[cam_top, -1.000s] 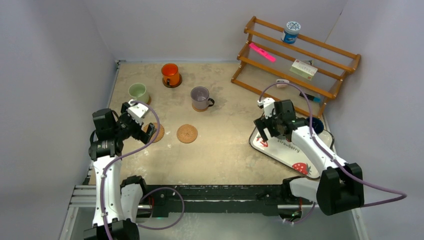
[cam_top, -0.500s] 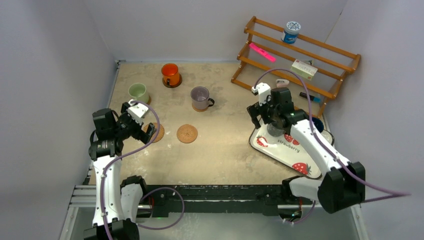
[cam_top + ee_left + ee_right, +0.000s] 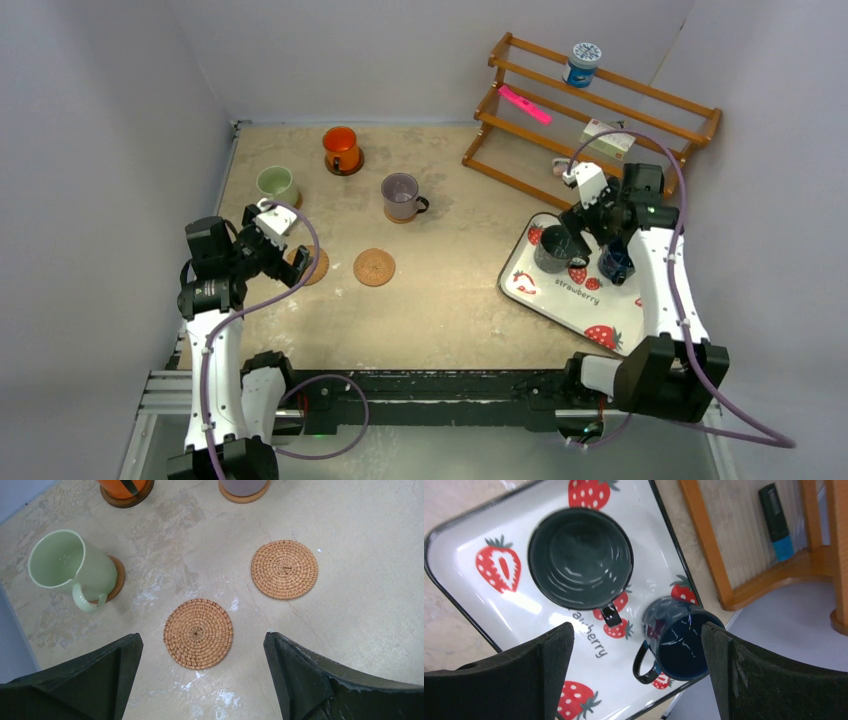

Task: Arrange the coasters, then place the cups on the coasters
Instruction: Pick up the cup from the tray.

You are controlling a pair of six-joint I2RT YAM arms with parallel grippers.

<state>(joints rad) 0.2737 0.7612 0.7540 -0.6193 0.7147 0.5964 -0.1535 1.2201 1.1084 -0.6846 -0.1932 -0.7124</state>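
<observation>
Two bare woven coasters [image 3: 198, 633] [image 3: 284, 569] lie side by side on the table. My left gripper [image 3: 201, 640] hangs open high above the nearer one, holding nothing. Three cups stand on coasters: pale green [image 3: 277, 184], orange [image 3: 340, 148] on the darker wooden one, and purple-grey [image 3: 401, 196]. The dark grey cup [image 3: 580, 557] and the dark blue cup [image 3: 681, 640] stand upright on the strawberry tray [image 3: 464, 545]. My right gripper [image 3: 638, 627] hovers open above them, nearest the blue cup's handle. In the top view the left gripper [image 3: 290, 262] partly hides one woven coaster [image 3: 316, 266].
A wooden rack [image 3: 590, 120] stands at the back right, close behind the tray [image 3: 590, 310], holding a blue-and-white tub [image 3: 582, 62], a pink marker [image 3: 525, 104] and a small box [image 3: 608, 138]. The right wall is close to the tray.
My right arm has swung right and back, from the tray's left edge to above the two cups on it. The left arm has stayed put.
</observation>
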